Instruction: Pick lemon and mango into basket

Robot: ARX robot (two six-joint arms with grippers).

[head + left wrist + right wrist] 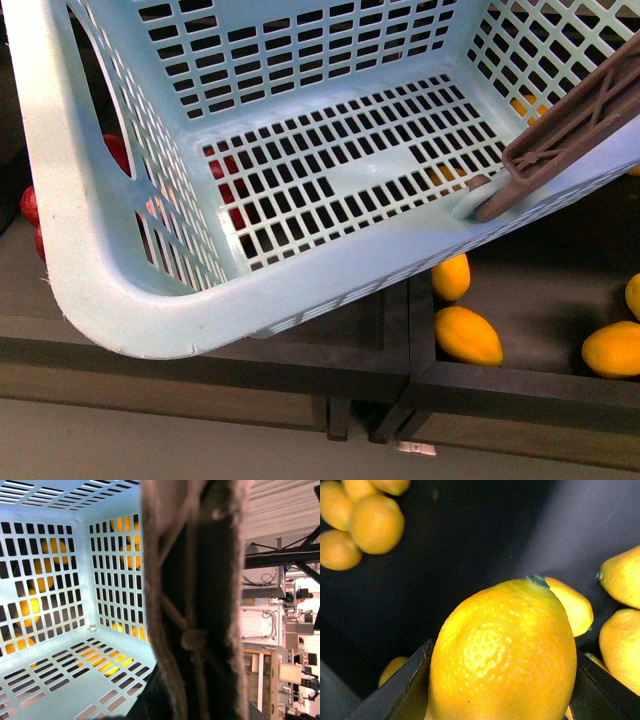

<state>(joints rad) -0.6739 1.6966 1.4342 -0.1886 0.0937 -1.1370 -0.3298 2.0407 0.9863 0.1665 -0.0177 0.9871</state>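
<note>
The light teal basket [330, 180] fills the front view, tilted and lifted, and nothing lies on its slotted floor. Its ribbed brown handle [200, 580] runs across the left wrist view, with my left gripper [192, 697] shut on it; the fingers are mostly hidden behind the handle. My right gripper [502, 685] is shut on the lemon [505, 650], a pitted yellow fruit with a green stem tip, held between the dark fingers [395, 690]. An elongated golden mango [467, 335] lies in the dark bin below the basket's near right corner. Neither arm shows in the front view.
More yellow fruits [612, 349] lie in the same dark bin [530, 385]. Red fruits [30, 205] show behind the basket's left wall. Round orange fruits [370, 522] cluster on the dark bin floor, and yellow fruits [620, 575] lie close beside the held lemon.
</note>
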